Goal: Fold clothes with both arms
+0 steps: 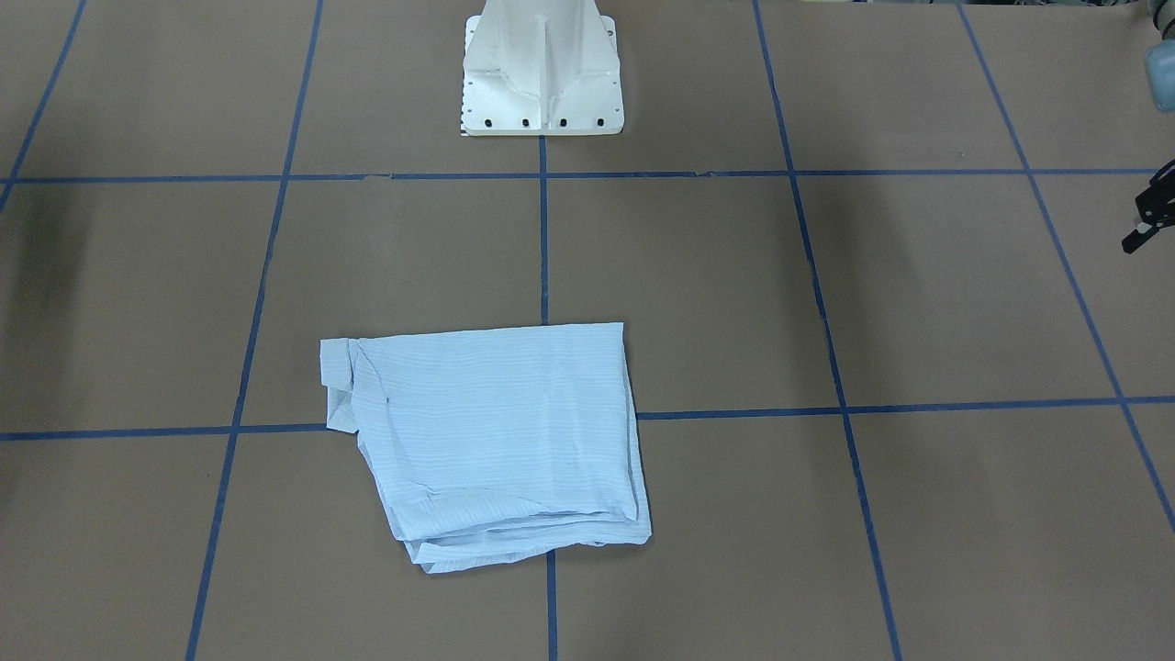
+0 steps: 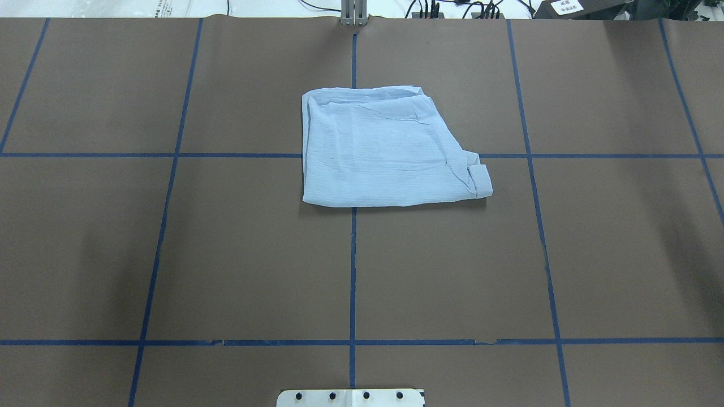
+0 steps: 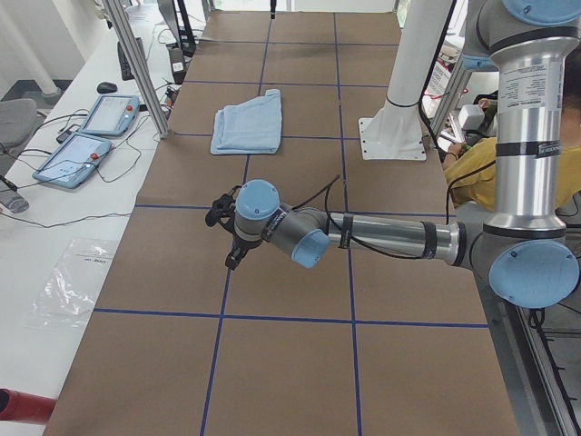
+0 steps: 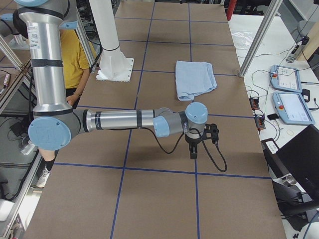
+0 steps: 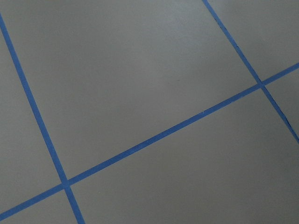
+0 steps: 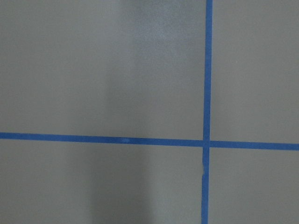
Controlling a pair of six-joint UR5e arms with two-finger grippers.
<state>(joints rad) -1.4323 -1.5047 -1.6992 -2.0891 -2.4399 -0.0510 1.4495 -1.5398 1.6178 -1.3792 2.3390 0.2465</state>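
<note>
Left gripper (image 3: 233, 256): fingers are pointing down over bare table near the robot's left end. Nothing is hanging from them, but I cannot tell whether the jaws are apart or together.

Right gripper (image 4: 193, 152): it is doing the same near the opposite end, tips down and carrying nothing. Jaw state is not readable here either.

Both arms are reaching out low and wide, well apart from the cloth. I am reading this as a parked pose that keeps the fingers from dragging the fabric.

The shirt (image 2: 384, 150) is lying flat as a compact folded packet, midway along the table (image 2: 169, 254) and toward the edge far from the white pedestal (image 1: 542, 83). One corner is showing a small rolled cuff. The folding is looking finished, or close to it.
</note>
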